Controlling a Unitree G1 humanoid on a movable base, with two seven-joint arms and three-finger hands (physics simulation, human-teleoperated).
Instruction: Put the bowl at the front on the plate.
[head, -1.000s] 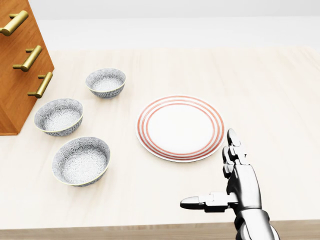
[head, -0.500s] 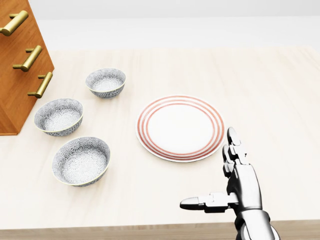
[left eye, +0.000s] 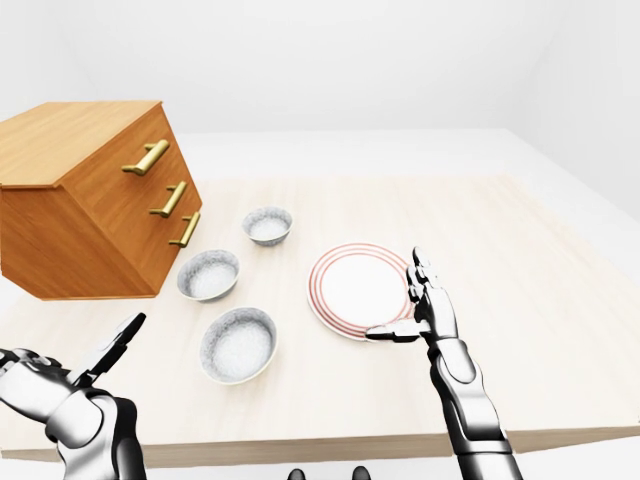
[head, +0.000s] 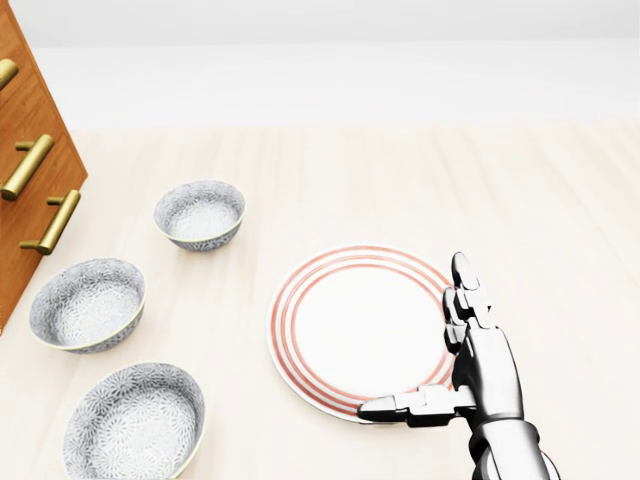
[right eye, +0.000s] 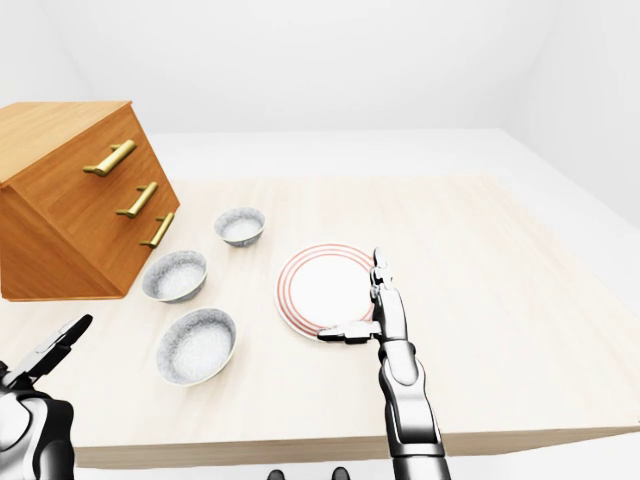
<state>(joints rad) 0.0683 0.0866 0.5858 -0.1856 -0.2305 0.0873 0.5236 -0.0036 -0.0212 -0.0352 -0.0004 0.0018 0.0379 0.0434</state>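
Three grey patterned bowls stand in a column left of a white plate (head: 350, 325) with red rings. The bowl nearest me (left eye: 238, 345) is lowest in the views, and the head view cuts it off at the bottom edge. My right hand (head: 413, 337) is open over the plate's lower right rim, fingers pointing up the picture and thumb stretched left. It holds nothing. My left hand (left eye: 75, 350) hangs open at the bottom left of the left-eye view, over the table's near left part and well left of that bowl.
A wooden chest (left eye: 90, 215) with brass handles stands at the table's left, close beside the middle bowl (left eye: 208, 274) and the far bowl (left eye: 267, 225). The pale wooden table (left eye: 520, 260) stretches bare to the right of the plate. Its near edge runs along the bottom.
The whole head picture has slid downward and grown slightly, so the camera has moved. My right hand now overlaps the plate's rim, where before it was below it.
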